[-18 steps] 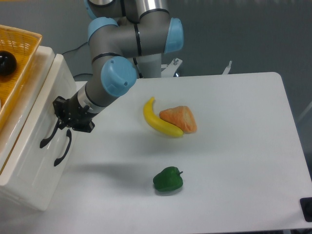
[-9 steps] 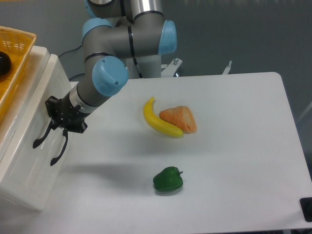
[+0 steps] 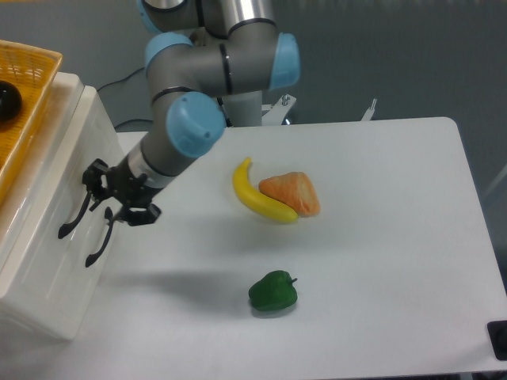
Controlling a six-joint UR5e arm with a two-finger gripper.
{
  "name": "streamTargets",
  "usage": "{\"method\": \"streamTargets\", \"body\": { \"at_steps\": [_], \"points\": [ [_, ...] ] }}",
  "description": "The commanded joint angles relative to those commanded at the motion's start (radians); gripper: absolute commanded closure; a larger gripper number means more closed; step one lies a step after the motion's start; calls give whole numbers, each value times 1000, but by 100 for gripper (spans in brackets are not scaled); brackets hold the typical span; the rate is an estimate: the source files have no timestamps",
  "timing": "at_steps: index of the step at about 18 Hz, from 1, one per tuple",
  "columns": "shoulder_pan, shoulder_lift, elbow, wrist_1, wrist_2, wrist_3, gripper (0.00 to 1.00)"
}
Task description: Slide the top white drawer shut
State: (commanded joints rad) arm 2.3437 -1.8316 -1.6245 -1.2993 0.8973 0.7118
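We see the glossy cream-white plastic top drawer (image 3: 59, 170) at the left edge of the white table (image 3: 380, 237), uppermost in its white cabinet (image 3: 40, 293). Its front panel sits about flush with the cabinet face below it, and its black arched handle (image 3: 75, 218) stands out from that panel. Just below and to the right we note a second black arched handle (image 3: 99, 241) on the lower drawer front.

The black two-finger gripper (image 3: 111, 199) of the grey and light-blue jointed arm (image 3: 190, 111) sits directly in front of the drawer panel, beside the upper handle. The fingers appear parted and hold nothing; we cannot tell whether they touch the handle or the panel.

A yellow woven basket (image 3: 28, 95) rests on top of the cabinet, with a round black object (image 3: 6, 101) inside it.

Near the table centre, a yellow banana (image 3: 257, 198) lies touching an orange wedge-shaped item (image 3: 293, 192). A green bell pepper (image 3: 273, 290) sits apart from them, nearer the front edge of the table
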Motion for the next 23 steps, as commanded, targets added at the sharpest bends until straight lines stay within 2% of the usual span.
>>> {"method": "streamTargets", "body": {
  "at_steps": [3,7,10,12,15,18,19,21,23],
  "points": [
    [67,2,6,2,44,2,0],
    [167,-5,60,5,116,53,0],
    [244,-26,100,6,266,226,0],
    [304,-35,107,6,353,390,0],
    [394,-54,106,6,428,692,0],
    [468,-75,104,9,486,933,0],
    [495,-109,106,32,506,1003,0],
    [519,-175,104,134,625,1141,0],
    [523,-218,109,187,742,1178,0]
  ]
}}
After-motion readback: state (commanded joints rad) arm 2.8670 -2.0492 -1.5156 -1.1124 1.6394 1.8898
